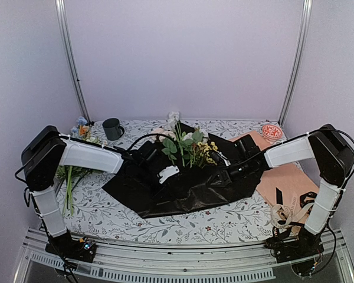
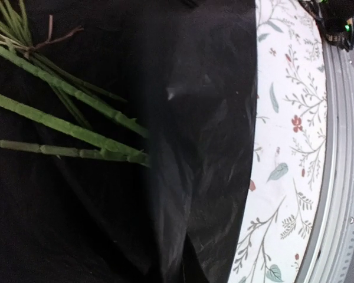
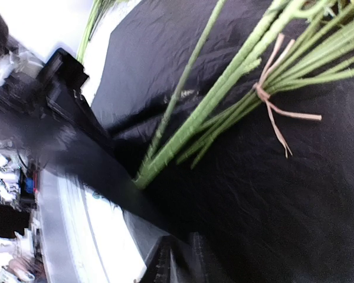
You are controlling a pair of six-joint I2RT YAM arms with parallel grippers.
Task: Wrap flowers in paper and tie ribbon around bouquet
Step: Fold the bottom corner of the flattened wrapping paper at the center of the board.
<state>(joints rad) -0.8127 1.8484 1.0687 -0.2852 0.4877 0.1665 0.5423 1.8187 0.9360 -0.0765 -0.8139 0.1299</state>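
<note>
Status: both arms reached in at the middle of the floral-print bench (image 1: 165, 227)

- Left fingers (image 1: 163, 171): closed. The left wrist view doesn't show them, with a raised fold of the large thin black paper sheet (image 2: 200, 147) right up against the lens. Cannot tell whether that fold is pinched.
- Right fingers (image 1: 222, 174): low over the sheet's right half, dark on dark. The right wrist view catches only a blurred black part at its bottom edge. They are slightly open; cannot tell if anything is between them.
- Black sheet: rumpled at mid-bench, one corner pointing toward the arm bases. Its right side meets the peach-tan sheet (image 1: 292, 186).
- Long green-stemmed flowers with pale pink and white blooms (image 1: 178, 138): lying on the black sheet, blooms toward the far wall, cut ends toward the near edge, between the two sets of fingers. The thick stems show in both wrist views.
- Thinner stems tied with tan twine (image 3: 270, 103) lie just beside the thick ones. Small yellow blooms (image 1: 207, 152) sit to the right of the pink and white ones.
- Long flat cream-beige ribbon (image 1: 288, 215): loose loops at near right, by the right arm's base, apart from the black sheet.
- Dark black strap (image 1: 281, 194): on the peach-tan sheet.
- Dark grey mug (image 1: 112, 128): far left.
- Round red dish (image 1: 272, 131): far right.
- Second bunch of green stems (image 1: 69, 183): on the bench under the left arm.
</note>
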